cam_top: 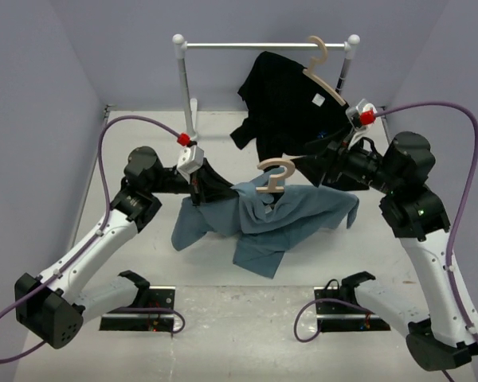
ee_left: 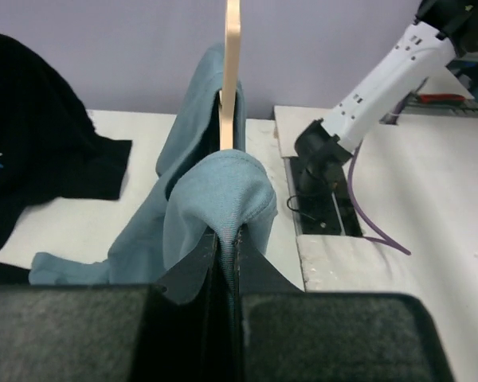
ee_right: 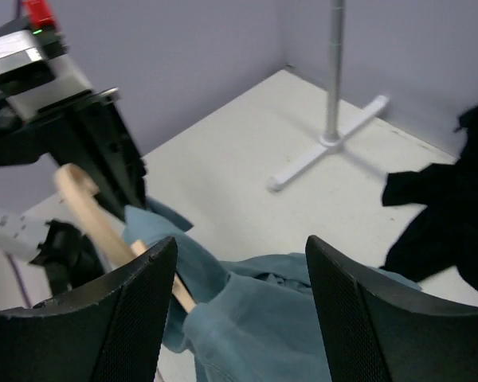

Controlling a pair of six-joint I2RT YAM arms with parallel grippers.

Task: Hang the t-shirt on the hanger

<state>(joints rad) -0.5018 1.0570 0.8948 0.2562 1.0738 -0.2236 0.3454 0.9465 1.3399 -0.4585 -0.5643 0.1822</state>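
While the left jaws pinch a fold of the t-shirt (cam_top: 279,215), the right jaws stand wide and hold nothing.
Just beyond the pinching jaws the hanger (cam_top: 275,177) rises upright out of the blue cloth, its hook ahead of the open right jaws; the rest of the shirt hangs down in the air. Beside the right jaws a black shirt (cam_top: 283,103) hangs from a rail (cam_top: 263,45).

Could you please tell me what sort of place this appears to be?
Probably a robotics test booth: plain lilac partition walls around a white tabletop, a small white garment rail, and two table-mounted arms.
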